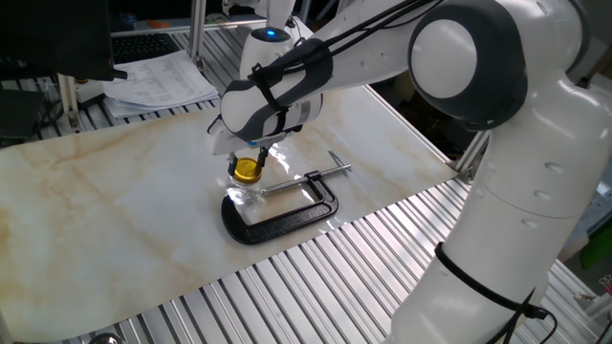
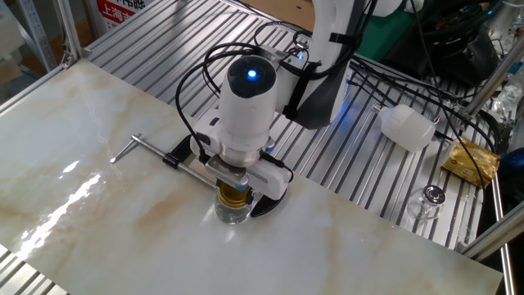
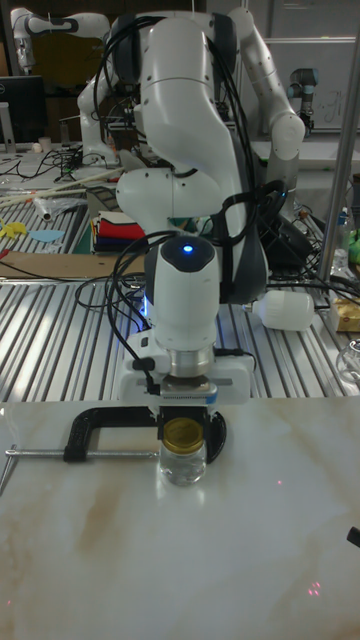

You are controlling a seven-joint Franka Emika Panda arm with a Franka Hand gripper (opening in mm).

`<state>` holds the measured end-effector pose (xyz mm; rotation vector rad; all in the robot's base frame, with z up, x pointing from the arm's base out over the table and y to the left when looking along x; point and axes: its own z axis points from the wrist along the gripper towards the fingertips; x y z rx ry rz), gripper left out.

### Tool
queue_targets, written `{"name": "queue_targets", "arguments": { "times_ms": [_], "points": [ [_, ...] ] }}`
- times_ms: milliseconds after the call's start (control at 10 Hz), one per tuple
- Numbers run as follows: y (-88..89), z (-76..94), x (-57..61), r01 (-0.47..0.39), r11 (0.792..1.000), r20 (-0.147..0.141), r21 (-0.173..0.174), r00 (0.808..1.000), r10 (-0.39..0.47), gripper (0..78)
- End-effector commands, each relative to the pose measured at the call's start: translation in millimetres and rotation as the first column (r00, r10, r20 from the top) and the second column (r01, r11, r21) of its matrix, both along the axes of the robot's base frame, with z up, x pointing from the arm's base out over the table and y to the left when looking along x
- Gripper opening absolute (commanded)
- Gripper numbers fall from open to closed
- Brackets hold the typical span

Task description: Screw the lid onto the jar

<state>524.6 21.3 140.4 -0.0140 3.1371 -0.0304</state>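
Pointing straight down, the claw [image 3: 183, 424] is closed around the yellow lid [image 3: 183, 432], which sits on the mouth of the clear glass jar [image 3: 183, 462]. That jar stands upright on the marble-patterned table [image 3: 260, 540], just in front of a black C-clamp [image 1: 287, 216] lying flat, whose silver screw [image 2: 151, 151] reaches out to one side.

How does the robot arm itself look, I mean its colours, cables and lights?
The arm is glossy white with rounded segments and dark grey joint bands. Black cables loop along it. A blue light glows on the wrist. The tool has a white body.
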Motion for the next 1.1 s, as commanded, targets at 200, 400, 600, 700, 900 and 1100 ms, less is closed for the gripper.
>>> {"name": "queue_targets", "arguments": {
  "times_ms": [200,400,600,700,900,1100],
  "points": [
    [0.1,0.5,0.5,0.193,0.981,-0.012,0.0,0.981,-0.193,1.1],
    [0.2,0.6,0.3,0.263,0.965,-0.012,-0.002,0.965,-0.263,1.1],
    [0.5,1.0,-0.3,0.367,0.93,-0.011,-0.003,0.93,-0.367,1.1],
    [1.1,1.6,-1.0,0.42,0.908,-0.01,-0.004,0.908,-0.42,1.1],
    [2.5,2.8,-3.0,0.503,0.864,-0.011,-0.006,0.864,-0.503,1.1],
    [5.0,4.9,-5.9,0.609,0.793,-0.013,-0.009,0.793,-0.609,1.1]
  ]
}}
